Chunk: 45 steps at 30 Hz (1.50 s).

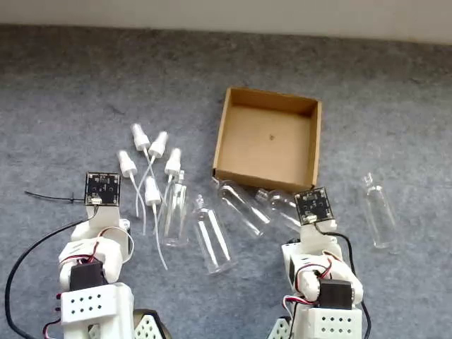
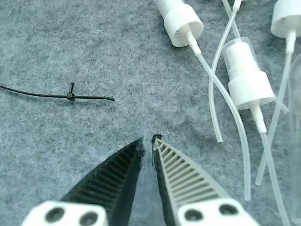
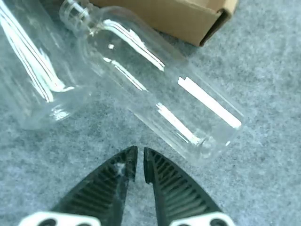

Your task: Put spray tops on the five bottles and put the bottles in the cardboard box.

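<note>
Grey felt table (image 1: 56, 106); open brown cardboard box (image 1: 263, 176) at far middle; your five clear plastic bottles (image 1: 213, 239) lie uncapped outside it, most near its front wall, one well off to the right, one half hidden under your right arm's board; five white spray tops (image 1: 153, 191) with thin tubes lie loose in a cluster, left; left gripper (image 2: 148, 140) and right gripper (image 3: 140, 151) both closed on nothing, over felt; thin black cable tie (image 2: 70, 96) near the left one.

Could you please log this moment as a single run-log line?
left gripper: shut, near spray tops | right gripper: shut, by a bottle | bottles: five uncapped on mat | cardboard box: no bottles inside
</note>
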Each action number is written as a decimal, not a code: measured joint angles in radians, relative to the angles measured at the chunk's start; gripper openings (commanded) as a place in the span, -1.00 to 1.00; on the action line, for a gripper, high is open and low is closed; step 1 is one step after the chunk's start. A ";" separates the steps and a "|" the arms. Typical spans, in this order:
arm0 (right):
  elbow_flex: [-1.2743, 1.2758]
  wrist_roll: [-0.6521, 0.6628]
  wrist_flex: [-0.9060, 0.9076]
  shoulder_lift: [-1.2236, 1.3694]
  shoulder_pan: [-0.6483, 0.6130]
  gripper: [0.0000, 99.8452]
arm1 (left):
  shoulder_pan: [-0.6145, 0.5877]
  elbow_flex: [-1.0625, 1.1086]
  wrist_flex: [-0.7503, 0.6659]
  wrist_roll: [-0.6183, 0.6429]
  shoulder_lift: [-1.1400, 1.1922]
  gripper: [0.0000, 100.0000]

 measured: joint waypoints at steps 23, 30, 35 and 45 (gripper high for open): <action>0.000 0.000 -0.012 0.000 0.000 -0.98 | -0.063 0.000 0.011 -0.213 0.000 -0.91; 0.000 0.068 -0.114 0.000 0.074 -0.98 | -0.066 0.000 0.052 -0.308 0.000 -0.91; 0.000 0.213 -0.149 0.000 0.233 -0.98 | -0.066 0.000 0.054 -0.308 0.000 -0.91; -0.137 0.311 0.012 0.005 0.302 -0.70 | -0.066 0.000 0.054 -0.311 0.000 -0.91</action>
